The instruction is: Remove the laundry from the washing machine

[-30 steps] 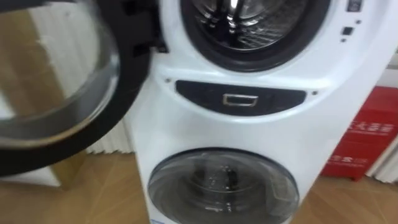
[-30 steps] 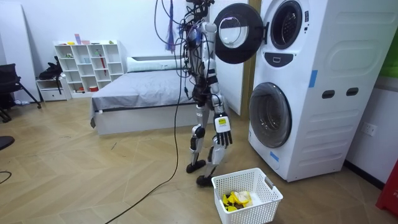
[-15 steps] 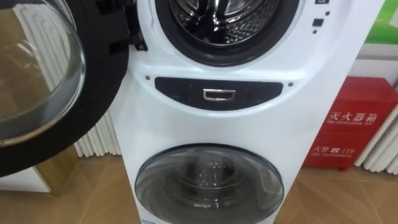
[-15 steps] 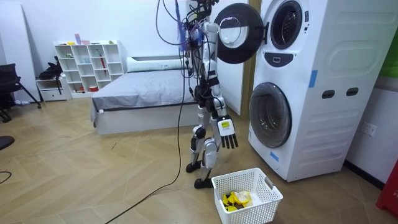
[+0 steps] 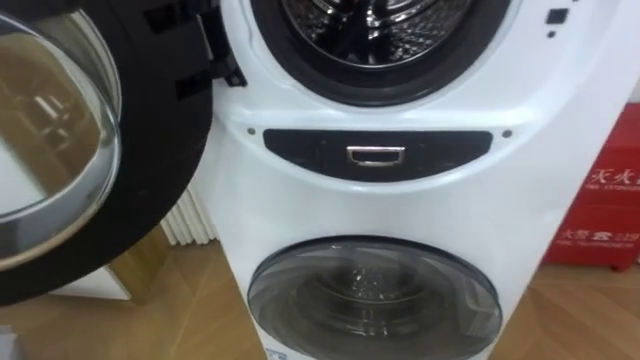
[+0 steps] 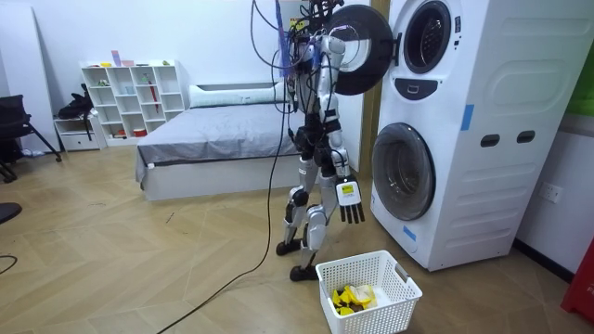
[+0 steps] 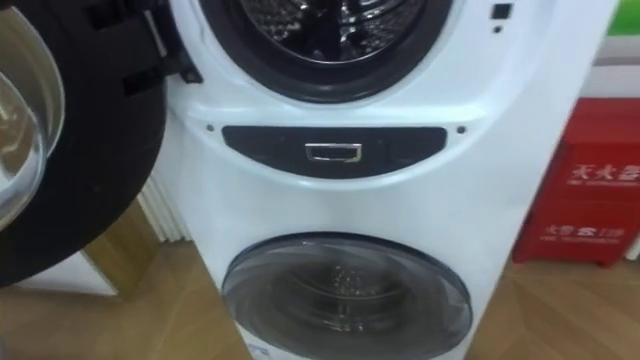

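Observation:
The upper washing machine's drum [image 5: 385, 30] gapes at the top of the eye views, showing shiny metal and no cloth that I can make out. Its round black-rimmed glass door [image 5: 60, 140] hangs open to the left. Below the dark control strip [image 5: 376, 155] the lower machine's door [image 5: 375, 300] is closed. In the room view I stand facing the stacked white machines [image 6: 455, 130], my head close to the open door. My right hand [image 6: 351, 199] hangs at thigh height with straight fingers, holding nothing.
A white laundry basket [image 6: 327, 274] with yellow cloth [image 6: 351, 297] in it stands on the wooden floor just before my feet. A red box [image 5: 605, 210] sits right of the machines, a white curtain [image 5: 190, 220] left. A bed [image 6: 213, 139] lies behind me.
In the room view I have leaned closer to the machines and my right hand has swung forward. The eye view has shifted with my head; door and drum stay as they were.

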